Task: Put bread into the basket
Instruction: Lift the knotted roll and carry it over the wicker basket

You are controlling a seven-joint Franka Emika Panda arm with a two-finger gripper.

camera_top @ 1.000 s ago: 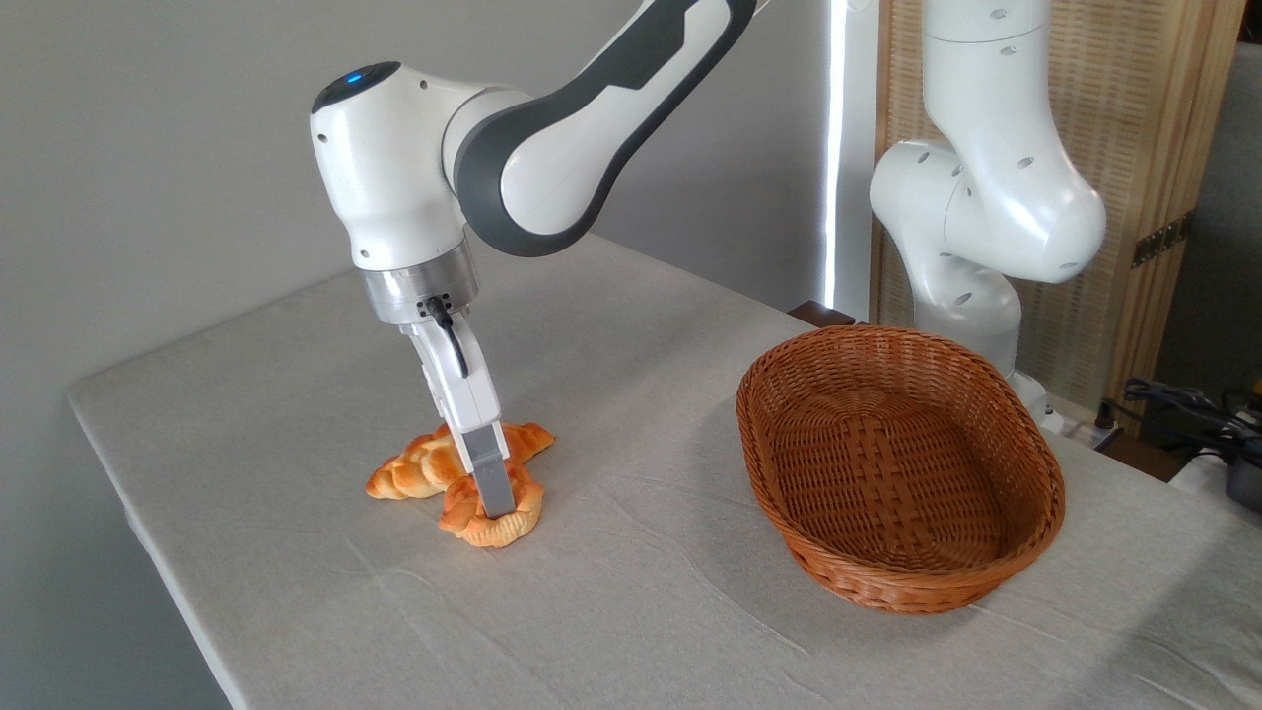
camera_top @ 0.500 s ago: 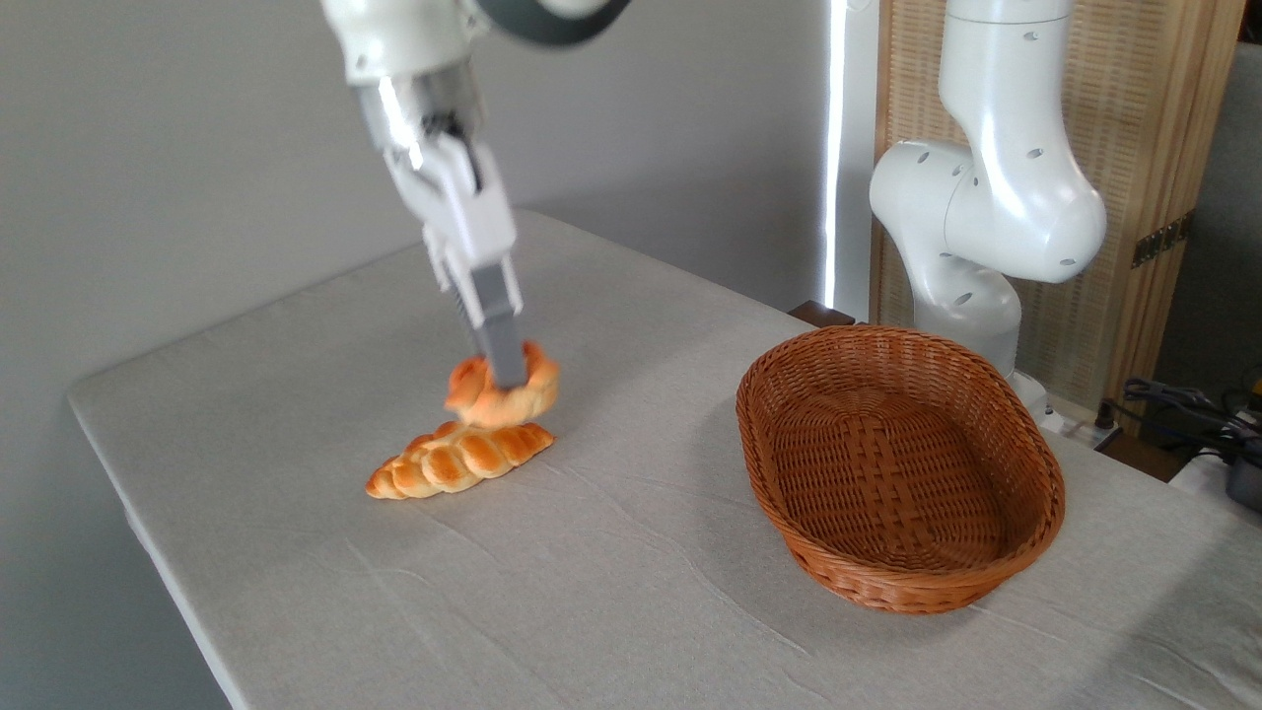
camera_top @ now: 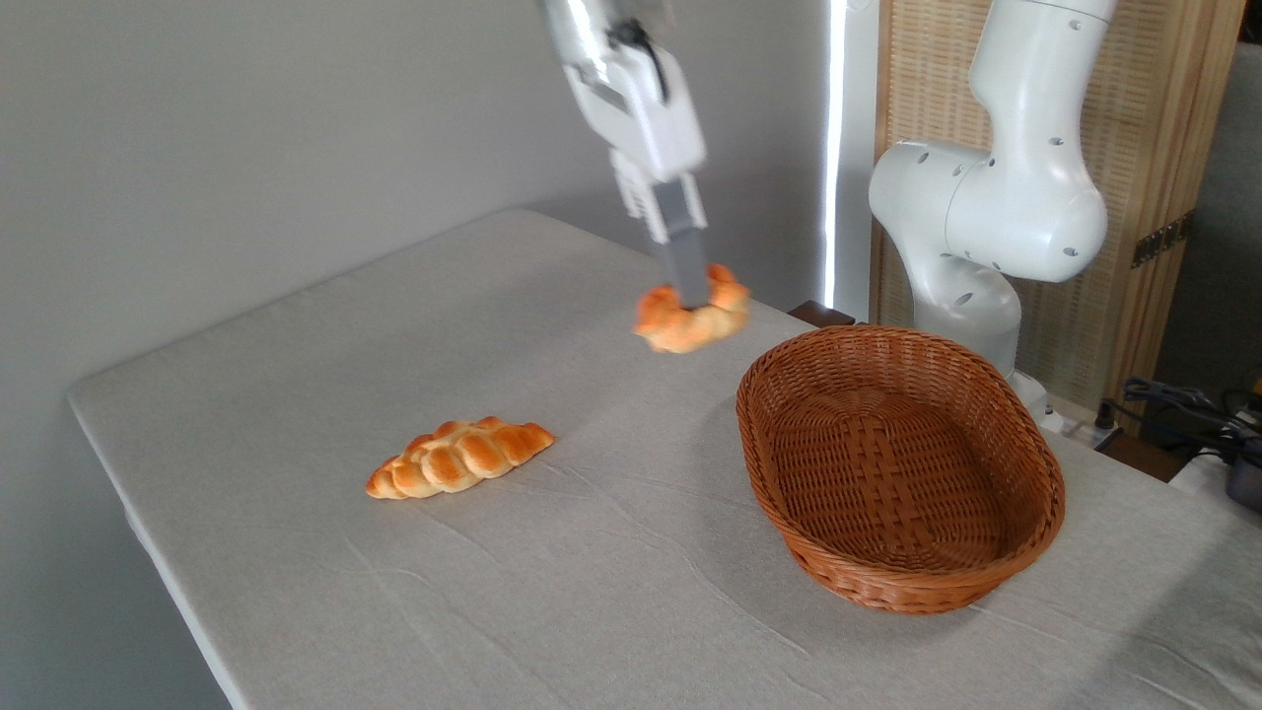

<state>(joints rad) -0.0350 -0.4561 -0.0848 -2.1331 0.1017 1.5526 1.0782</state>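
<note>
We are seeing the gripper (camera_top: 690,296) clamping the bun (camera_top: 689,318) in the air above the desk (camera_top: 611,592), just left of the basket (camera_top: 899,468). The bun is hanging at the fingertips, its long axis running left-right, slightly tilted. The loaf (camera_top: 458,458) is lying toward the desk's left edge.

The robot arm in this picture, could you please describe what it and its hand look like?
The arm is glossy white with rounded, bulbous joints and small dark oval holes in its shell. The hand has a boxy white body with a black cable on it, ending in slim, flat grey fingers.
</note>
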